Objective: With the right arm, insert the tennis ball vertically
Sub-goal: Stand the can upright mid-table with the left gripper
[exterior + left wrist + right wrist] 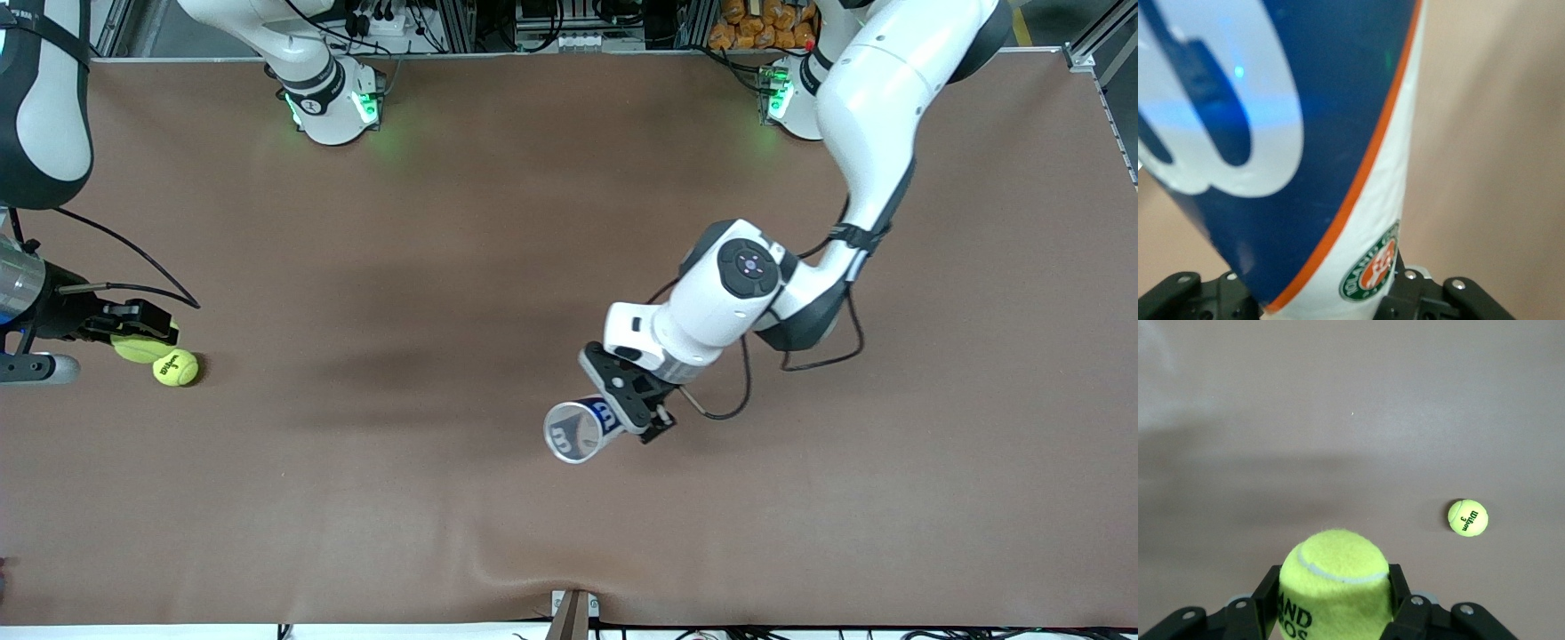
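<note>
My right gripper (147,333) is at the right arm's end of the table, shut on a yellow-green tennis ball (138,348), held above the table. In the right wrist view the ball (1336,583) sits between the black fingers (1266,597). A second tennis ball (175,367) lies on the table beside it and also shows in the right wrist view (1467,517). My left gripper (622,404) is over the table's middle, shut on a clear ball tube (578,429) with a blue and white label, its open mouth tilted toward the front camera. The tube (1305,147) fills the left wrist view.
The brown table (400,267) is bare around both grippers except for the second tennis ball. The arm bases (333,102) stand along the edge farthest from the front camera. Cables hang from both wrists.
</note>
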